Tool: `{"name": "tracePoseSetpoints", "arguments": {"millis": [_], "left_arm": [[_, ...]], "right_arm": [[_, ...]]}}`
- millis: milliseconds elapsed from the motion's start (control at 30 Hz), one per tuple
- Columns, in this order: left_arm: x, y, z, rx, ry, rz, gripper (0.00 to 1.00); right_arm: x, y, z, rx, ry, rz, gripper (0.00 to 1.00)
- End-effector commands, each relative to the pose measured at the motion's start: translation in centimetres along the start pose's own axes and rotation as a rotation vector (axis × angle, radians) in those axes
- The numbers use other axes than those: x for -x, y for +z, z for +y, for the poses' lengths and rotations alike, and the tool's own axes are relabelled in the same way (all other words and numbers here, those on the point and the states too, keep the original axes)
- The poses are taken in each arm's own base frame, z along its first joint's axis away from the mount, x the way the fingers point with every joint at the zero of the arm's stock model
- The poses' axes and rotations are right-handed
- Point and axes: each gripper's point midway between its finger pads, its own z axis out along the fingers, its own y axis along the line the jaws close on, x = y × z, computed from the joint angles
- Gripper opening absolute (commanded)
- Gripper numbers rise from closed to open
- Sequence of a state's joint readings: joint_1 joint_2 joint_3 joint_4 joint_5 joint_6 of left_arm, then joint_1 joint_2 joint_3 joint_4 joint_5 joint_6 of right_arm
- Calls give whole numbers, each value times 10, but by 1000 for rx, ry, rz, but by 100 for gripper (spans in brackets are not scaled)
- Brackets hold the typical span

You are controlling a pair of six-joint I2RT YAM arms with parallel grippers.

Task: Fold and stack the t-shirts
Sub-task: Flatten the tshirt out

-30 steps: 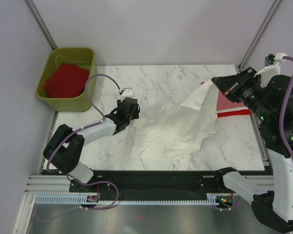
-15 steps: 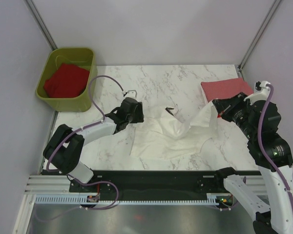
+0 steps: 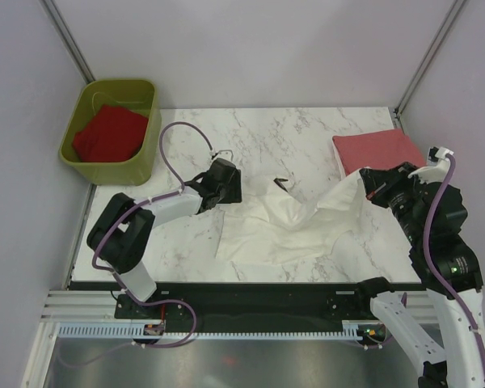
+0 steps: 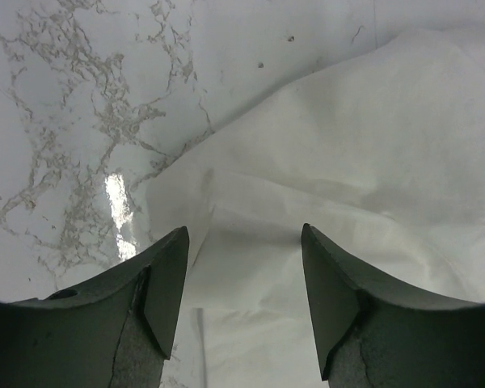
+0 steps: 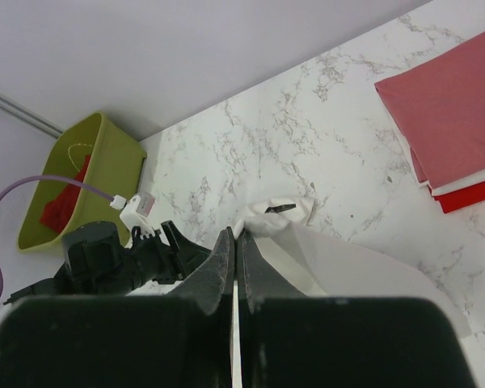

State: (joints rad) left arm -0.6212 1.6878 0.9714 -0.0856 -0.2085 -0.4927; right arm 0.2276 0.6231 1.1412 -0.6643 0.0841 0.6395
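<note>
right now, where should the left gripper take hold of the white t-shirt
The white t-shirt's left edge, a raised fold right ahead of the open left gripper. Come in low from the left; the right gripper pinches the opposite side, lifted off the table.

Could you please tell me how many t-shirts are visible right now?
5: a white t-shirt lying mid-table, a red t-shirt in the green tub, a pink t-shirt topping the right-hand stack, a second white one and a second red one beneath it. Others may be hidden in the stack.
</note>
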Motion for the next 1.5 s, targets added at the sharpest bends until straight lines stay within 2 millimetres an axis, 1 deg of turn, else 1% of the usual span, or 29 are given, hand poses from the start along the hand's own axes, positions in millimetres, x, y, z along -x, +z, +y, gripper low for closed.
{"name": "tracePoseSetpoints", "arguments": {"millis": [0,67,133,167,233,400,433,467,533,667,767,800,833,900,967,1000,1033,1067,1100,1133,1167,1200,1233,1267,1300,1333,1367,1433,1467], "left_arm": [[20,-3,-1,14,13,-40,66],[18,-3,2,28,4,-33,65],[12,-1,0,19,6,-16,59],[12,-1,-1,13,1,-11,50],[12,-3,-1,11,-6,-13,39],[22,-16,7,38,-13,-65,19],[24,-19,8,41,-11,-73,12],[31,-25,10,51,-19,-103,11],[35,-32,12,56,-23,-123,2],[51,-53,21,95,-61,-178,2],[71,-82,34,119,-169,-259,2],[89,-102,37,100,-216,-320,2],[96,-112,39,90,-246,-344,2],[115,-138,46,76,-318,-387,2],[149,-180,46,42,-363,-475,2],[161,-196,52,52,-380,-504,2],[163,-213,59,72,-381,-504,2],[185,-240,58,59,-386,-562,2],[193,-255,63,68,-391,-587,2],[193,-269,69,90,-384,-581,2],[211,-304,69,69,-384,-656,2],[216,-322,71,63,-381,-686,2],[217,-337,72,64,-365,-700,2],[226,-372,74,37,-380,-769,2],[228,-389,74,21,-378,-795,2],[229,-405,75,6,-379,-821,2],[229,-434,78,-18,-387,-866,2],[227,-462,81,-42,-395,-915,2],[226,-482,83,-61,-405,-949,2]], "right_arm": [[15,0,6,20,-33,-53,0],[11,2,4,15,-39,-41,0],[10,3,3,13,-43,-40,0],[8,5,2,7,-45,-37,0],[6,7,0,1,-45,-32,0],[2,10,-4,-10,-50,-21,0],[0,11,-6,-16,-53,-19,0],[0,11,-7,-18,-55,-19,0],[-4,14,-12,-35,-60,-12,0],[-13,24,-25,-86,-73,1,0],[-23,41,-35,-129,-69,30,0],[-26,47,-36,-140,-57,42,0],[-32,60,-39,-167,-61,77,0],[-34,71,-37,-176,-61,105,0],[-22,78,-33,-195,-52,97,0],[-16,78,-29,-194,-45,87,0],[5,75,-21,-188,-36,45,0],[13,70,-18,-197,-31,35,0],[35,61,-5,-171,-21,-17,0],[47,54,3,-154,-13,-43,0],[53,46,8,-148,-7,-49,0],[62,39,15,-129,-4,-63,0],[85,20,31,-83,7,-121,0],[93,9,37,-65,10,-141,0],[103,-2,45,-38,12,-169,0],[123,-27,58,15,14,-234,0],[133,-42,64,41,-2,-270,0],[160,-91,77,107,1,-388,0],[168,-107,81,127,-4,-425,0]]}}
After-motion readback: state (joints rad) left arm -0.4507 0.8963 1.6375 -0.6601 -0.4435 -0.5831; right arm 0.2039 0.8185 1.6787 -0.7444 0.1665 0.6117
